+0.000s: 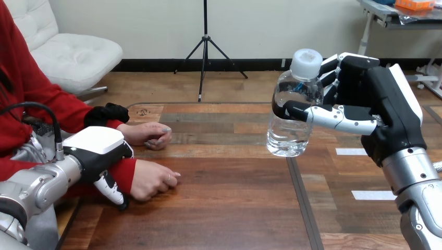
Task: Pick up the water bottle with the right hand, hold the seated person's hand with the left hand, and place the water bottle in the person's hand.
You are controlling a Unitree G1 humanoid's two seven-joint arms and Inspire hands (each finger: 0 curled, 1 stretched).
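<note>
Nearest, by the left edge of the desk [224, 219], the robot's left hand [96, 148] lies across the top of the person's wrist [126, 174], the one in the red sleeve. Its left thumb [112, 190] is hooked down the near side, so it is clasped on the wrist rather than on the hand itself. I take that as steadying the arm, so the target stays put for the handover. Just past it, the person's nearer hand [154, 179] rests on the desk knuckles up with its fingers tucked under. To my eye that palm must turn up and open before anything can be set in it. A little farther, toward the far left corner, the person's farther hand [148, 134] rests loosely folded on the wood, apart from the robot, so only 1 of the 2 hands is in play. Farther still, over the right half of the desk toward its far edge, the right hand [378, 99] grips the water bottle [292, 125]. The right thumb [318, 113] crosses the front at mid-height, with the fingers behind. The bottle hangs upright, white cap [306, 61] on top, clear of the desk and well apart from both of the person's hands. The mid-body grip leaves the bottle's base free to come down into a palm. The carry leftward across the desk looks not yet done.
</note>
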